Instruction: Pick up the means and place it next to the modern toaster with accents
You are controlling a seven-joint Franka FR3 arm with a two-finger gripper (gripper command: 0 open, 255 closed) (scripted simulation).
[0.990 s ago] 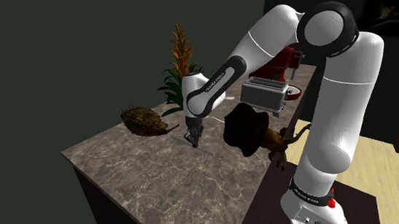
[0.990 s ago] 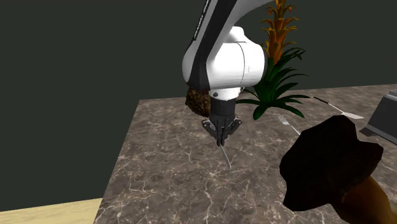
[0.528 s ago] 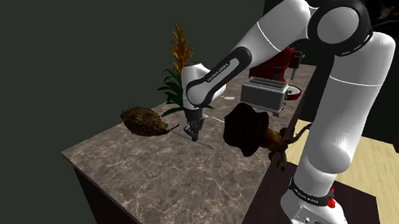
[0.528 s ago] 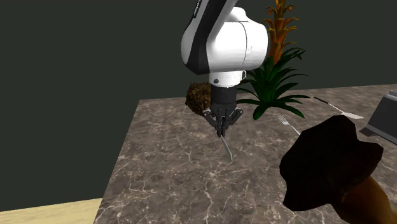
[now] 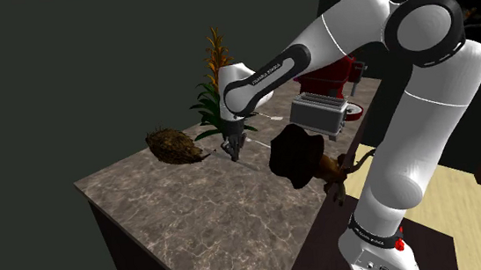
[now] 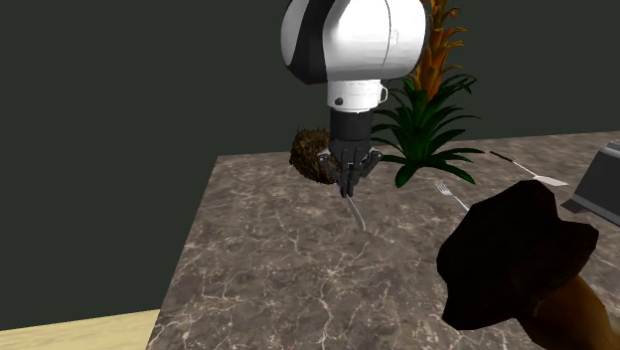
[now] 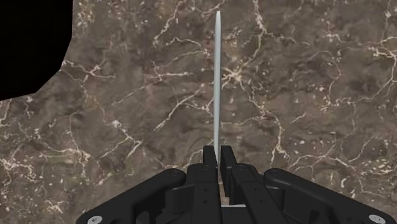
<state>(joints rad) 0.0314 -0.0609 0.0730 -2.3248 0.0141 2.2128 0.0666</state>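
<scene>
My gripper (image 6: pixel 348 191) is shut on the middle of a thin silver utensil (image 6: pixel 356 214), which is held about level just above the brown marble counter (image 5: pixel 192 213). In the wrist view the utensil (image 7: pixel 218 83) runs straight out from between the closed fingers of the gripper (image 7: pixel 219 167). In the shoulder view the gripper (image 5: pixel 234 153) hangs in front of the plant, between the spiky ball and the toaster. The silver toaster (image 5: pixel 319 115) stands farther back on the counter towards that view's right; its corner (image 6: pixel 601 184) shows at the second exterior view's right edge.
A spiky brown ball (image 5: pixel 173 145) lies close beside the gripper. A green plant with an orange spike (image 5: pixel 217 87) stands behind. A dark brown lump (image 5: pixel 298 154) sits in front of the toaster, a red mixer (image 5: pixel 335 74) behind it. A fork (image 6: pixel 449 194) lies near the plant.
The arm has lifted the utensil off the counter and raised it about straight up. The gripper has stayed shut on it.
</scene>
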